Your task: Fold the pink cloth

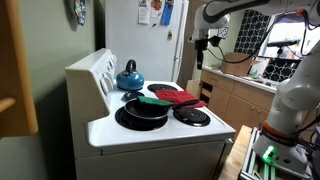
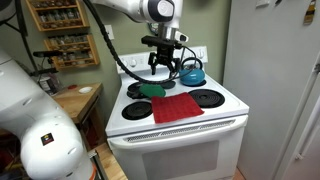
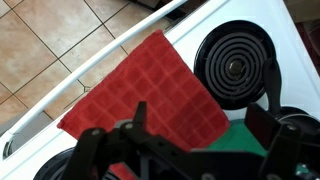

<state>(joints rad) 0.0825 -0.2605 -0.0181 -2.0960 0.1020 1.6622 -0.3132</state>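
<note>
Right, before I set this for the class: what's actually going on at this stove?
The robot arm's gripper hangs open above the white stove, holding nothing. The reddish-pink patterned cloth square lies flat and unfolded on the stovetop, towards the front edge. Next to it is a flat green piece, by a black frying pan, and a blue kettle stands at the back. Folding has not begun.
</note>
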